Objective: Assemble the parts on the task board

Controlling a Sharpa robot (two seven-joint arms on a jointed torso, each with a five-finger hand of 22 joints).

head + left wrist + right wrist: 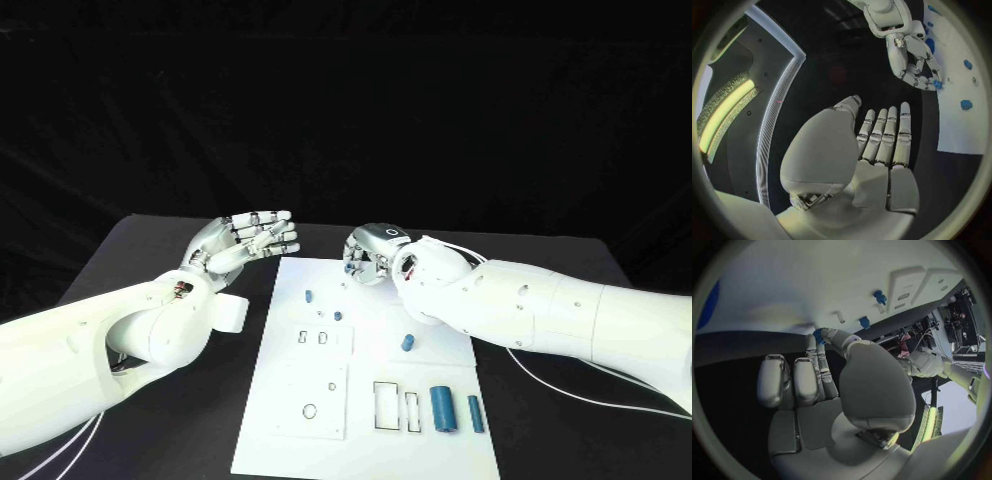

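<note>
Meanwhile, right hand (378, 254) pinches a blue part (819, 334) above the task board (289, 400).

Two bulky white arms trailing thin white cables, each ending in a silver hand (248, 240).

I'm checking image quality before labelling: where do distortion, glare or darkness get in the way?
Head view: even light, white task board crisp, backdrop black. Left wrist view: fisheye bends the board's edge; bright yellow-green strip glares. Right wrist view: the board looks hazy, small blue part at the silver right hand fingertips is dim.
</note>
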